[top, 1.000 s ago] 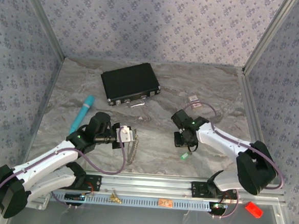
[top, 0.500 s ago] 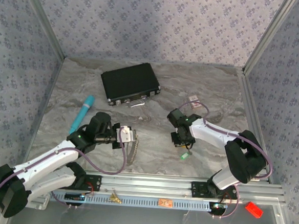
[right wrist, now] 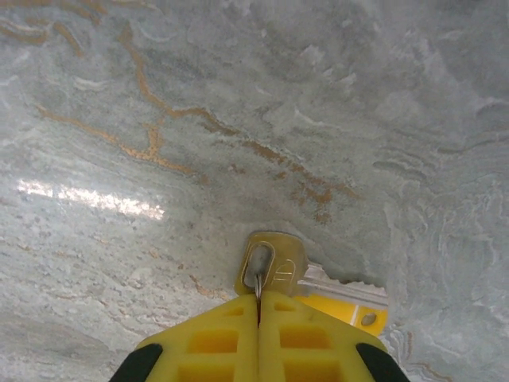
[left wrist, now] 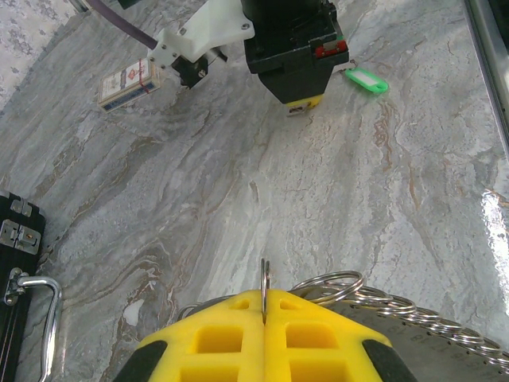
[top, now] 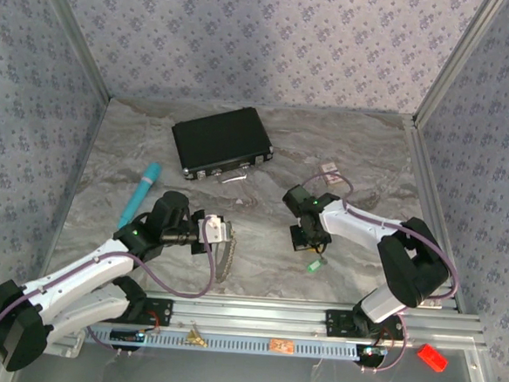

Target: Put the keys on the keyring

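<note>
Between patterned walls (top: 247,42) on the grey marbled desk (top: 370,155) lie one black case (top: 220,141), one teal stick (top: 140,193) and one card (top: 329,170), the left hand (left wrist: 265,302) clamped on the keyring (left wrist: 334,284), the right hand (right wrist: 258,314) pinching the ring of one yellow-tagged key (right wrist: 277,261), one green-tagged key (left wrist: 367,80) near it.

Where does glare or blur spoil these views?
Right wrist: a bright glare streak on the marble table; the key is sharp. Left wrist: a shiny patch at the table's right edge. Top external: even light, soft shadows.
</note>
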